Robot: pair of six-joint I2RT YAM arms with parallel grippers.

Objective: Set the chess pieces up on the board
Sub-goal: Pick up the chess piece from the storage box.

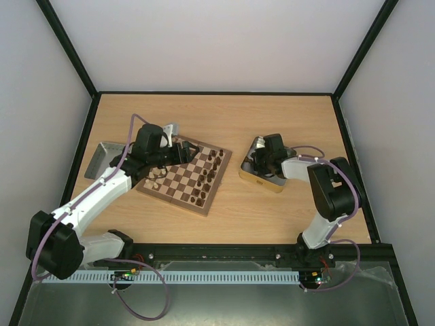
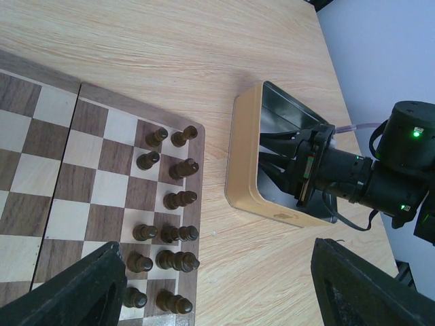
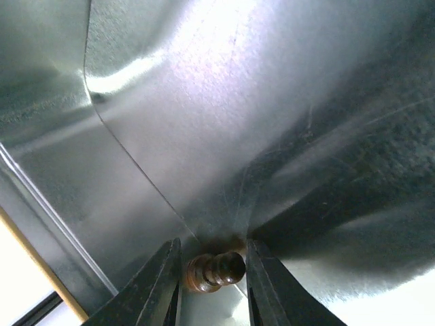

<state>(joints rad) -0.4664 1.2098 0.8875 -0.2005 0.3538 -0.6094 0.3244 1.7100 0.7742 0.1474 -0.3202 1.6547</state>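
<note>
The board (image 1: 178,195) lies left of centre, with several dark chess pieces (image 1: 209,178) standing in two rows along its right edge (image 2: 170,200). My left gripper (image 1: 178,151) hangs open over the board's right rim and the bare table beside it (image 2: 224,295), holding nothing. My right gripper (image 1: 262,160) reaches down into the shiny metal tin (image 1: 261,180). In the right wrist view its fingers (image 3: 162,285) stand close on either side of one dark brown chess piece (image 3: 214,270) lying on the tin's floor, with a sliver of gap at the piece's head.
A grey tray (image 1: 100,157) sits at the table's left edge, behind the left arm. The tin's tan outer wall (image 2: 245,156) stands a short way right of the board. Black frame rails bound the table on all sides.
</note>
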